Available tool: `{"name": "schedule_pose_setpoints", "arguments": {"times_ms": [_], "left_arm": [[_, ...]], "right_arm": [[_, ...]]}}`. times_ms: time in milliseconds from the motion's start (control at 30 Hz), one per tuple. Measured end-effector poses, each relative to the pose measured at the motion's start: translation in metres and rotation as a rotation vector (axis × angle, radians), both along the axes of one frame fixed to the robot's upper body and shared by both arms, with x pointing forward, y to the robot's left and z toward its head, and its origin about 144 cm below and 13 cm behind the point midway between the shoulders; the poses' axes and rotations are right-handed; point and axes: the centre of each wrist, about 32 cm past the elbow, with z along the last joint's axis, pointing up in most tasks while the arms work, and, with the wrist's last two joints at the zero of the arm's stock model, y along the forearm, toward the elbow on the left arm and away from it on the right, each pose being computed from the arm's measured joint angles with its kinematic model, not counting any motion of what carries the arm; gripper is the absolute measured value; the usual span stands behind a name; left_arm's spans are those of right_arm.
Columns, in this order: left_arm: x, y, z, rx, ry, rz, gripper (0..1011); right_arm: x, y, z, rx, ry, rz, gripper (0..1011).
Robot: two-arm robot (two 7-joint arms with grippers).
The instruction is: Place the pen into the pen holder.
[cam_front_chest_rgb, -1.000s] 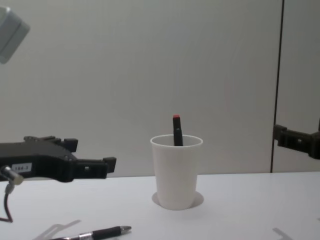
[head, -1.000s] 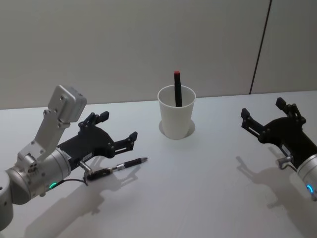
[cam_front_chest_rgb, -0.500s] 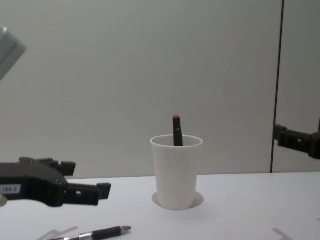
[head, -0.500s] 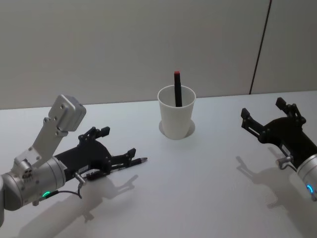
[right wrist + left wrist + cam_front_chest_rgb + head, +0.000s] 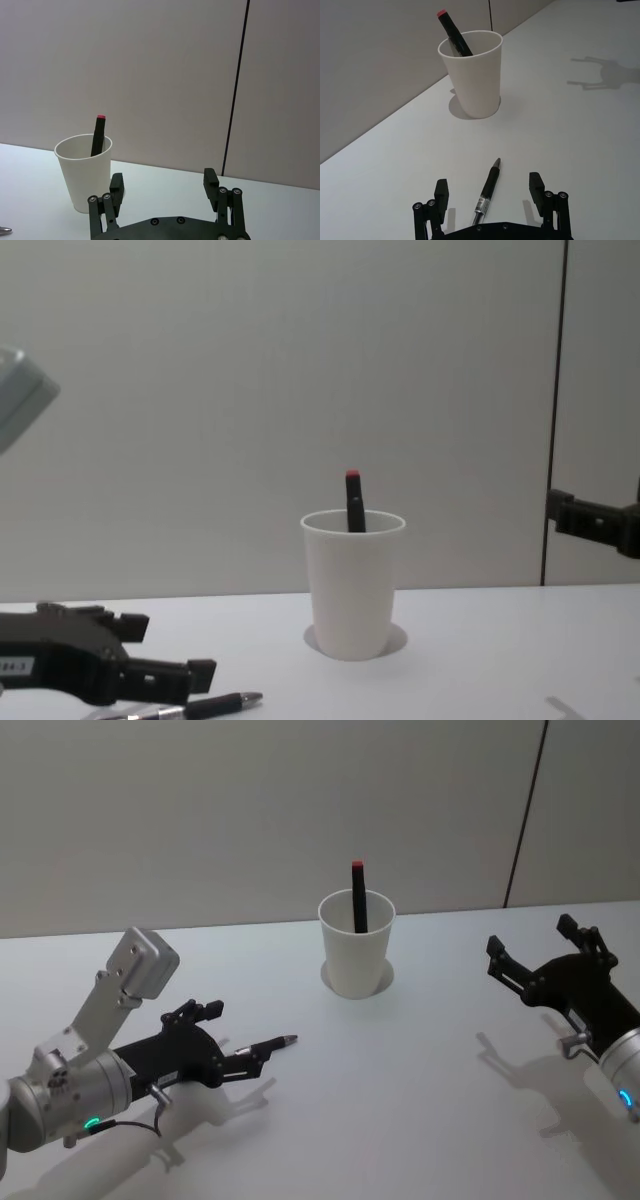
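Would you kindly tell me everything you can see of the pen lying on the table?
The pen is slim, with a black barrel, a pale label band around its middle and a silvery pointed tip. It lies flat on the white table, tip aimed toward the white paper-cup pen holder, apart from it. The open left gripper straddles it, one finger on each side of the barrel, neither visibly touching.

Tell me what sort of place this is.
Probably a robot lab test bench: a white table, a blank panel wall, a paper cup and pen, the left gripper open over the pen, the right gripper idle at the right.
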Motion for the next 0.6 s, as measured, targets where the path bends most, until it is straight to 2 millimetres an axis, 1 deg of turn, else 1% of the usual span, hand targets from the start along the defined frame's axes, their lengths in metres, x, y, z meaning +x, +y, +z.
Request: {"name": "schedule_pose_setpoints", "arguments": {"times_ms": [600], "left_arm": [[0.008,0.001,-0.013,0.052,0.058,0.018,1001]], "right_arm": [[0.000,0.000,0.000,0.000,0.000,0.000,1002]]}}
